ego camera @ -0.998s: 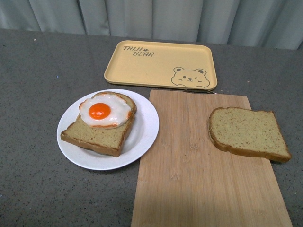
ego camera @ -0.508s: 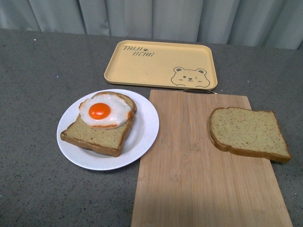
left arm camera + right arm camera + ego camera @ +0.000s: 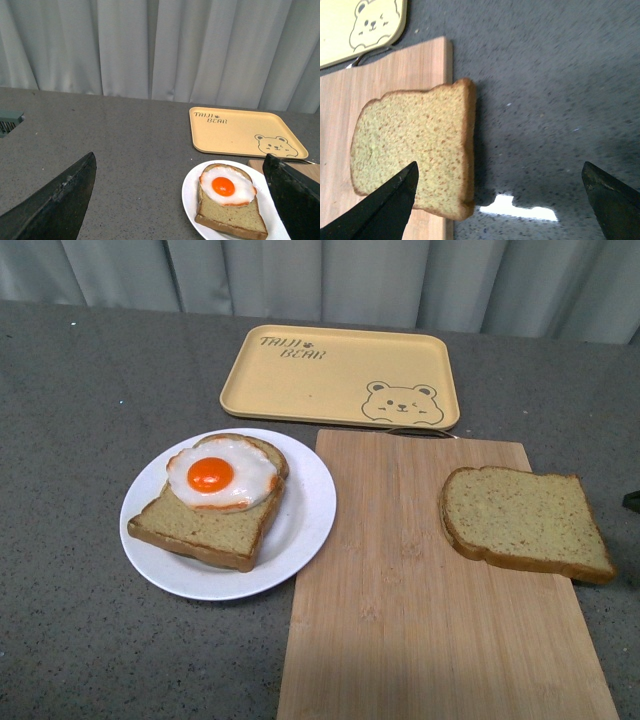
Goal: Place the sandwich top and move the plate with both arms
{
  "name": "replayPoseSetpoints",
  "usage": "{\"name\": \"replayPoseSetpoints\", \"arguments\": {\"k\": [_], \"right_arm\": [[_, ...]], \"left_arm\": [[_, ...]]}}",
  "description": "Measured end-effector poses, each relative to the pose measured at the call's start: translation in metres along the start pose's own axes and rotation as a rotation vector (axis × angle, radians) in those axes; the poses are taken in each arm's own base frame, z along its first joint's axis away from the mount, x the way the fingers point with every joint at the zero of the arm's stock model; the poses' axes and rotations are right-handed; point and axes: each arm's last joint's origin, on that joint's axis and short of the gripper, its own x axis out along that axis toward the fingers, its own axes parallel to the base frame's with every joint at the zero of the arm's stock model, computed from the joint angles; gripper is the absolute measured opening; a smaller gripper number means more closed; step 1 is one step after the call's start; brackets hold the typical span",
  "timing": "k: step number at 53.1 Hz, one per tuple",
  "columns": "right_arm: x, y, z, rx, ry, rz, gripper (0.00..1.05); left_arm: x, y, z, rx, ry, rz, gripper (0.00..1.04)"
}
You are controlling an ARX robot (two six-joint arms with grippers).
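Lying flat on the right side of a wooden cutting board (image 3: 400,620), the sandwich top (image 3: 525,523) hangs its crust a little over the board's right edge, onto the grey table (image 3: 70,390). The right gripper (image 3: 500,165) hovers over that edge of the slice, its jaws spread wide with nothing between them but bread and tabletop. Left of the board, the plate (image 3: 300,535) meets the board's edge with its rim and carries another bread slice (image 3: 200,525) topped by a fried egg (image 3: 220,475). The left gripper (image 3: 180,157) is likewise wide open and empty, looking across at the plate. Behind the board sits a yellow bear tray (image 3: 340,375).
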Motion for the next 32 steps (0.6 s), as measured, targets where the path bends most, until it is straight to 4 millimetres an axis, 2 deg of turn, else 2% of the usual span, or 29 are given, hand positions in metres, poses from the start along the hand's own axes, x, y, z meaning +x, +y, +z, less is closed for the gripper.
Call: {"name": "replayPoseSetpoints", "arguments": {"k": [9, 19, 30, 32], "right_arm": [[0.02, 0.001, 0.003, 0.016, 0.041, 0.028, 0.95], [0.038, 0.002, -0.004, 0.044, 0.126, 0.034, 0.95], [0.05, 0.007, 0.002, 0.044, 0.13, 0.045, 0.95], [0.052, 0.008, 0.003, 0.045, 0.13, 0.041, 0.92]], "left_arm": [[0.0, 0.0, 0.0, 0.0, 0.0, 0.0, 0.98], [0.0, 0.0, 0.0, 0.0, 0.0, 0.0, 0.98], [0.0, 0.0, 0.0, 0.0, 0.0, 0.0, 0.98], [0.0, 0.0, 0.0, 0.0, 0.0, 0.0, 0.98]]}}
